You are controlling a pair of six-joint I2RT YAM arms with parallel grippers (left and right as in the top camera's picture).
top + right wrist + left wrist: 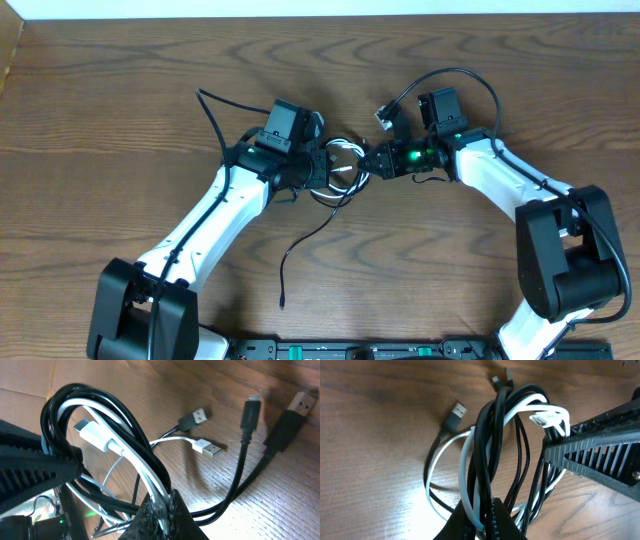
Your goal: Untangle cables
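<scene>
Both arms meet over a knotted coil at the middle of the desk (120, 100), where the cables (345, 165) lie bunched between the two wrists, partly lifted and partly resting on the wood. The left fingers (490, 525) are closed on a pinch of the coil that takes in both the black cable (487, 435) and the white cable (465, 460). The right fingers (165, 515) are clamped on the opposite side, again with strands of both colours running in between them. That is my worry from the remote station: with each grip holding both cords at once, any pull apart would likely draw the loops tighter instead of freeing one cord from the other. The loose ends add to it. A white plug (209, 449) and a black plug (195, 416) lie just beside the coil and could catch in a loop as it moves. The white connector (542, 420) sits right against the opposing finger, where a hard tug might strain it. The grips are also so near each other that a small misjudged move could knock the fingers together. The left arm (220, 215) reaches in from the near-left corner and the right arm (500, 175) bends in from the near-right. Their wrists are turned to face each other across the bundle, low over the wood. A black tail (300, 245) trails off toward the near edge.
</scene>
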